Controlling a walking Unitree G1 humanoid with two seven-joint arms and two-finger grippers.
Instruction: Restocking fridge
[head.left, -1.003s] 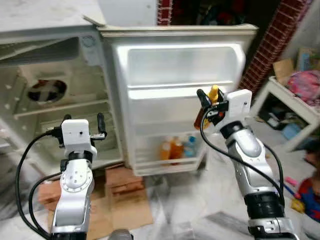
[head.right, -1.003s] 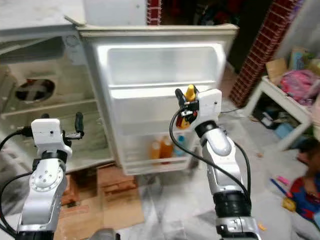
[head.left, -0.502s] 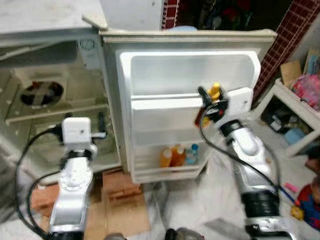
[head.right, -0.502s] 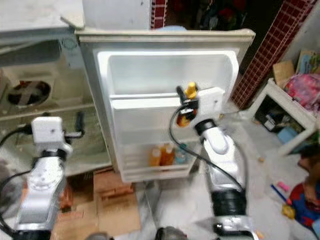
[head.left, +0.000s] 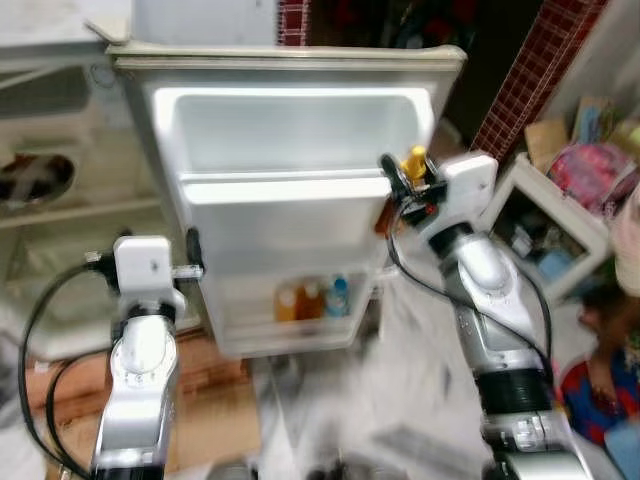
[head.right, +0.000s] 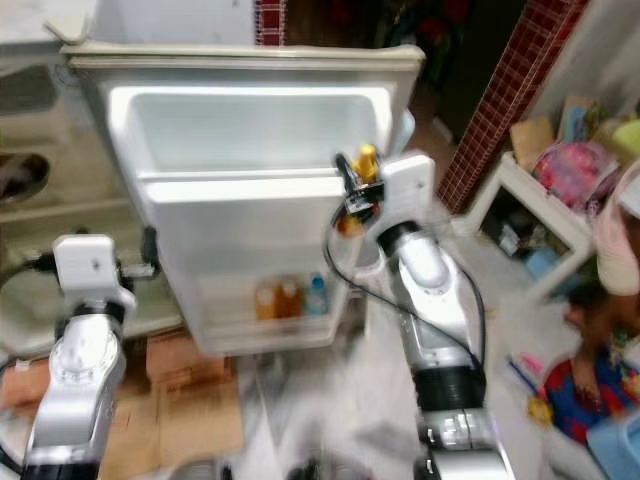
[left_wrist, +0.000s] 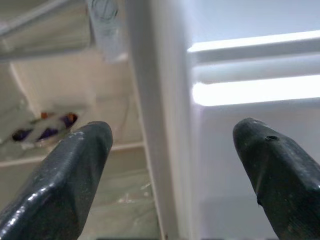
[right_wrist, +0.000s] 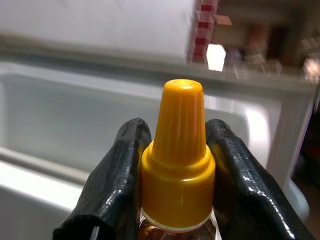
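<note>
Compared with half a second ago, the whole scene is sitting further left and slightly higher in our head views, which is camera motion; the current frames are also blurrier. Relative to the fridge door (head.left: 290, 200), our right claw (head.left: 405, 185) has moved to the right, just beside the door's right edge at the level of the upper door shelf (head.left: 285, 190).

The right claw is clenched on the bottle (right_wrist: 178, 160). In the right wrist view, both black fingers (right_wrist: 117, 185) are pressing against the sides of its cap. The cap is a yellow-orange tapered nozzle with a wider collar; amber contents are showing just beneath it. The bottle is standing upright in the claw.

Three bottles (head.left: 308, 299), two orange and one blue-capped, are standing in the lower door shelf.

Our left claw (left_wrist: 170, 160) is released, fingers (left_wrist: 65, 180) spread either side of the door's hinge edge, touching nothing.
</note>
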